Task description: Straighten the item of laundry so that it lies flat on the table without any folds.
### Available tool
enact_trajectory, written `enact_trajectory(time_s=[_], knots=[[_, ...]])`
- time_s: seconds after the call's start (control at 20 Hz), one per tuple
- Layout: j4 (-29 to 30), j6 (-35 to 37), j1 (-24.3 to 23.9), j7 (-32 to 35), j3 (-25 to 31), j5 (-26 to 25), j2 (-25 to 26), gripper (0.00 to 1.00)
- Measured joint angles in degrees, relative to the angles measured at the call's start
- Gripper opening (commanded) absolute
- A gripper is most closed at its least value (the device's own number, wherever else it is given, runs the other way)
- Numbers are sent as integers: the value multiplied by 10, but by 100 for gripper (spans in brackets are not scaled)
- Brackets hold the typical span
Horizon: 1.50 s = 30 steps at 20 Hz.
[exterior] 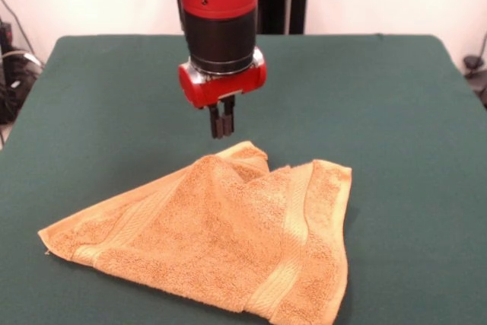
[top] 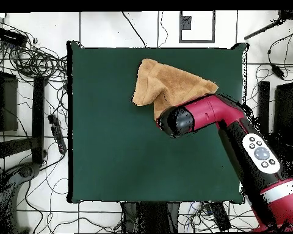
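Note:
The orange-tan towel (exterior: 228, 241) lies on the dark green table (exterior: 396, 112) in a rough triangle, folded over itself, with a rumpled ridge near its far corner. Two paler bands run across it. My gripper (exterior: 221, 121) hangs a little above the table just beyond the towel's far corner, with its fingers together and nothing between them. It does not touch the towel. In the overhead view the towel (top: 164, 85) lies at the table's (top: 112, 134) far right part. The arm's red wrist (top: 176, 120) covers the towel's near edge and hides the gripper.
The red arm (top: 234, 128) reaches in from the table's near right corner in the overhead view. Cables and stands (top: 33, 61) lie on the floor around the table. Green tabletop shows to the left of the towel in the overhead view.

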Motion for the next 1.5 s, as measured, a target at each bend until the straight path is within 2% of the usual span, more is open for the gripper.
enact_trajectory(time_s=[0.45, 0.95, 1.5], knots=[[0, -5, -2, 0, 0, -1, 37, 0], [0, -50, -15, 0, 0, -18, 68, 0], [-6, -52, -14, 0, -3, -13, 74, 0]])
